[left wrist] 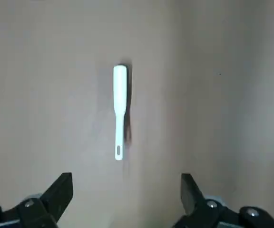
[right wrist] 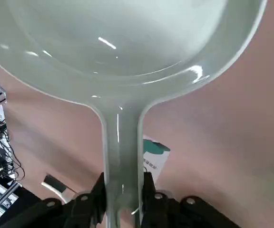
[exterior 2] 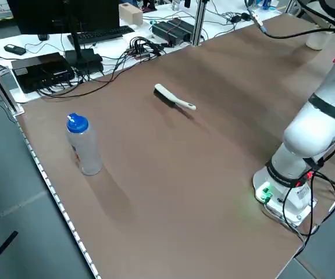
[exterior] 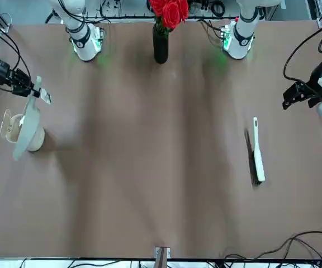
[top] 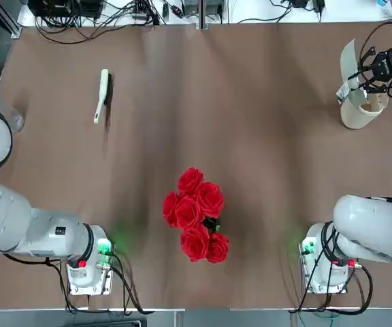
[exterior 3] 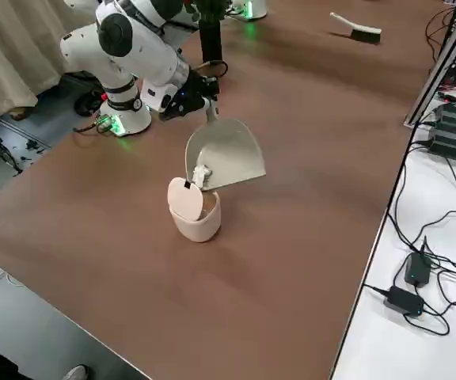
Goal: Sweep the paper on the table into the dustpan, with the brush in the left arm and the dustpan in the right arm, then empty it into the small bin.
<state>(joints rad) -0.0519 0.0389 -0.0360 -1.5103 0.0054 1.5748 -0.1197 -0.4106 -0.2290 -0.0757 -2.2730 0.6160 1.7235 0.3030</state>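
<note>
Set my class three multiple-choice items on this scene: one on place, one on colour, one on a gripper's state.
1. Where is the brush?
A) inside the bin
B) on the tabletop
C) in the dustpan

2. What colour are the roses?
A) red
B) yellow
C) white

3. How are the right gripper's jaws?
A) wide apart, empty
B) closed on the brush
C) closed on the dustpan's handle

Key:
1 B: the brush lies on the brown tabletop.
2 A: the roses are red.
3 C: the right gripper clamps the dustpan by its handle.
</note>
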